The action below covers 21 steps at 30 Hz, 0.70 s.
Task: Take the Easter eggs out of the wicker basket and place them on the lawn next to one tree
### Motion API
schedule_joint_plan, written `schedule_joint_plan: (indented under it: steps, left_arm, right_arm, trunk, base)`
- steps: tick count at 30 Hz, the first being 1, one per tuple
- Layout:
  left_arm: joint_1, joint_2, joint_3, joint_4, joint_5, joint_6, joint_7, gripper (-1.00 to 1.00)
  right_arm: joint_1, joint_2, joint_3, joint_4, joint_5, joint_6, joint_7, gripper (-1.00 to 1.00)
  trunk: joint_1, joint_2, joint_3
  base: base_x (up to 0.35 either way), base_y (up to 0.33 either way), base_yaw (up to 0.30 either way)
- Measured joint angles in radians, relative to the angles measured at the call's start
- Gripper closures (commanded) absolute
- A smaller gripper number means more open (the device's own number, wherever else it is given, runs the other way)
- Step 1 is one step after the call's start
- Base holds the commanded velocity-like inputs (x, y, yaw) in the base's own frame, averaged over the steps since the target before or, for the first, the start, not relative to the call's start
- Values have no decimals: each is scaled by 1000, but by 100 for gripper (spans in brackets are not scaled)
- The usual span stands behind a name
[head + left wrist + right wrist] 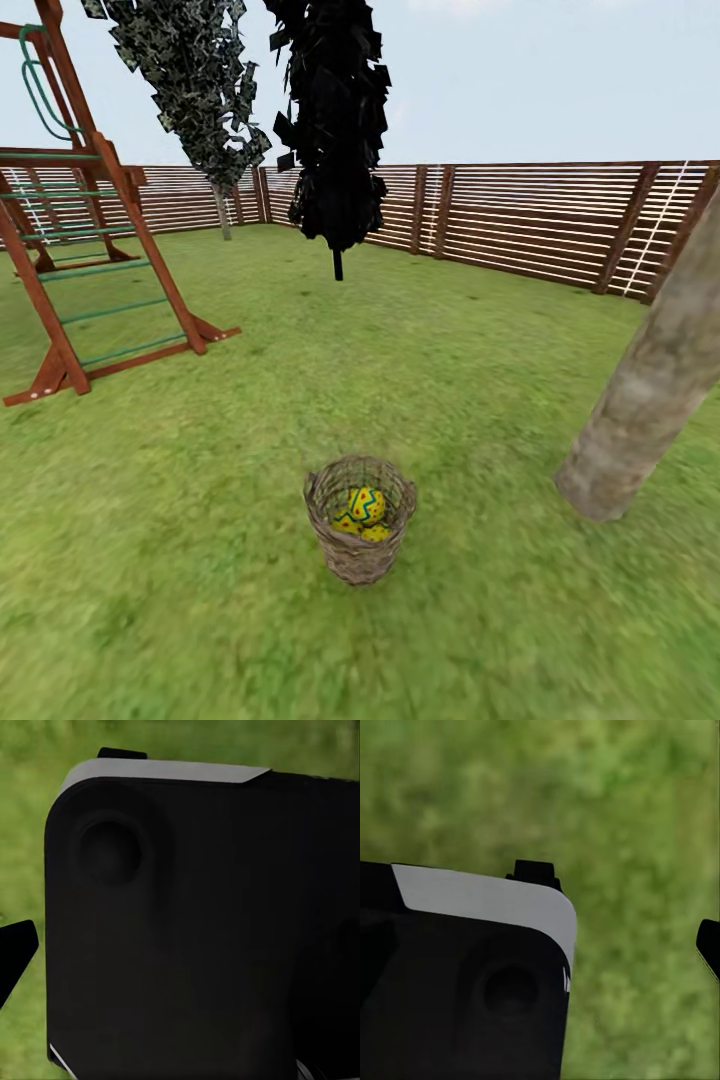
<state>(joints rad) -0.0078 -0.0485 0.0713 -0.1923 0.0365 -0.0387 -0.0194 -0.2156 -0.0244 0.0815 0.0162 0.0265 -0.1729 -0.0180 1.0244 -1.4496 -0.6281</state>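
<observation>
The brown wicker basket (360, 556) stands upright on the lawn (180, 540), low in the middle of the head view. Inside it lie the yellow Easter eggs (366, 505) with blue zigzag bands; one rests on top and patches of others show beneath it. The thick pale trunk of the tree (650, 390) leans up at the right, a short way from the basket. In the left wrist view one dark fingertip (15, 956) pokes in beside a black robot body panel (202, 922) over grass. In the right wrist view one dark fingertip (709, 945) also hangs over grass.
A wooden climbing frame (90, 260) with green rungs stands at the left. A black-foliaged tree (335, 130) on a thin stem and a narrow grey-green tree (200, 90) stand further back. The slatted brown fence (540, 225) rings the garden. Open grass surrounds the basket.
</observation>
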Motion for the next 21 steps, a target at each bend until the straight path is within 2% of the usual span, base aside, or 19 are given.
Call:
schedule_joint_plan:
  steps: [17,21]
  left_arm:
    - [1,0,0,0,0,0,0,-100]
    - [0,0,0,0,0,0,0,-100]
  right_arm:
    - [0,8,-1,0,-3,-2,0,-100]
    - [0,7,-2,0,-2,-4,1,-100]
  trunk:
    - [0,0,0]
    - [0,0,0]
  base:
    - [336,72,-1]
    - [336,71,-195]
